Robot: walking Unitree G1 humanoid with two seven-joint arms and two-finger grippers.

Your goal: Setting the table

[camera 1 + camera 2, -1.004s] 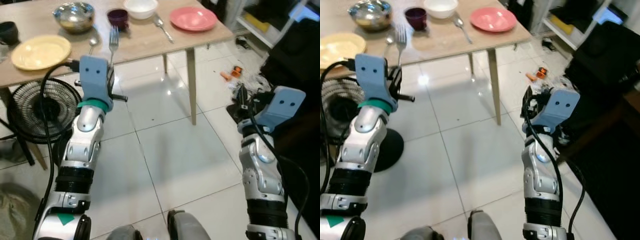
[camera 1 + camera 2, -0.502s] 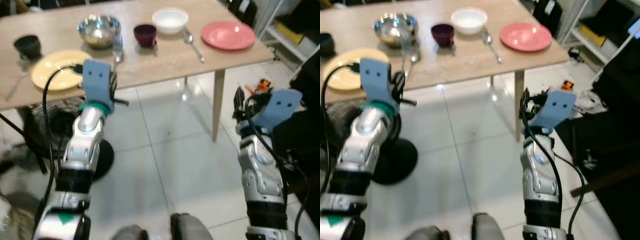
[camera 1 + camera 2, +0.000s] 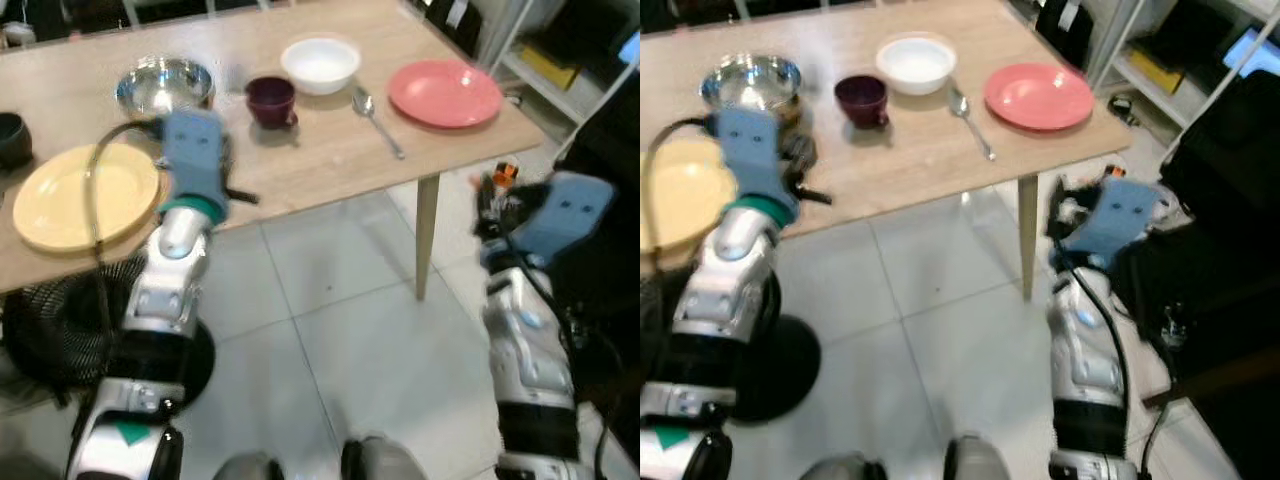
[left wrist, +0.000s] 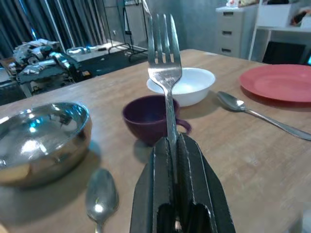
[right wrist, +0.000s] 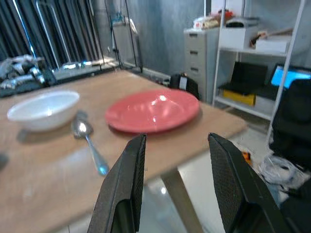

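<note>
Steel fork (image 4: 166,82) clamped upright between the left gripper (image 4: 171,160) fingers, tines up, held over the near edge of the wooden surface (image 3: 330,160). Beyond it: purple cup (image 4: 148,119), white bowl (image 4: 187,85), metal bowl (image 4: 41,138), 2 spoons, pink plate (image 4: 282,82), yellow plate (image 3: 80,195). Right gripper (image 5: 175,194) off the surface's corner beside the pink plate, fingers spread apart, grasping nothing.
</note>
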